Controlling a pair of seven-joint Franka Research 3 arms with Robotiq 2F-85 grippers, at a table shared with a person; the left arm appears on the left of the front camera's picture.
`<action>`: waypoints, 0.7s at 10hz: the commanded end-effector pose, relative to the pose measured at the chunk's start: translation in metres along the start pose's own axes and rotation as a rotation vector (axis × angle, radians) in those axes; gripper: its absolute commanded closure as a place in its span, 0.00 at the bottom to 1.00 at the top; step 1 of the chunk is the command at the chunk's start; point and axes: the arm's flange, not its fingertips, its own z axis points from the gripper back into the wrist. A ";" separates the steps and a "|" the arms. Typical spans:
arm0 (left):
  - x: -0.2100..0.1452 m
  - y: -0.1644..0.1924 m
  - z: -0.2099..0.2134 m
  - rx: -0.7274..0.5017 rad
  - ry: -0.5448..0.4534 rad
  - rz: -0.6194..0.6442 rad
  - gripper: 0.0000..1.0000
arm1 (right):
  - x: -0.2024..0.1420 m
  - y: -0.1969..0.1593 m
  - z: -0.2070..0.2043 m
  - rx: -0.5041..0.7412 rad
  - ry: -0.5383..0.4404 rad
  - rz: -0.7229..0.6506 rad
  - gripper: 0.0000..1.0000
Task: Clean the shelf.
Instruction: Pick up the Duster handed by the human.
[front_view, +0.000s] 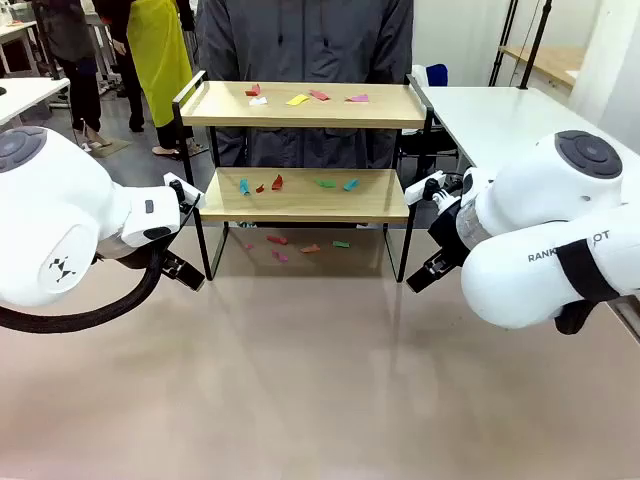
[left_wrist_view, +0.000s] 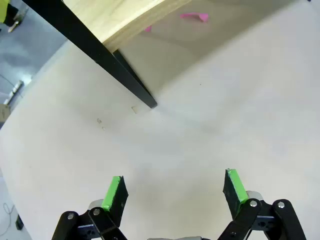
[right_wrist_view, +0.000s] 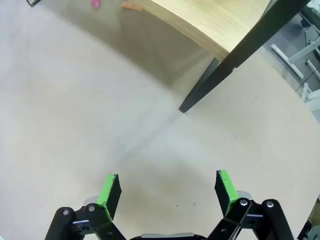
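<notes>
Shelf (front_view: 300, 208) centre frame on table (front_view: 300, 390), coloured paper scraps (front_view: 299, 99) on both boards and beneath. My left end effector (left_wrist_view: 172, 187) and right end effector (right_wrist_view: 167, 186) spread wide, empty.

Right hand (right_wrist_view: 167, 186) spread empty over the table (right_wrist_view: 75, 110), shelf (right_wrist_view: 215, 20) corner beyond
</notes>
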 end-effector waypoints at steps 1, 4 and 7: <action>0.000 0.000 0.000 0.000 0.000 0.000 0.00 | 0.000 0.000 0.000 0.000 0.000 0.000 0.00; 0.000 0.000 0.000 0.000 0.000 0.000 0.00 | 0.000 0.000 0.000 0.000 0.000 0.000 0.00; 0.000 0.000 0.000 0.000 0.000 0.000 0.00 | 0.000 0.000 0.000 0.000 0.000 0.000 0.00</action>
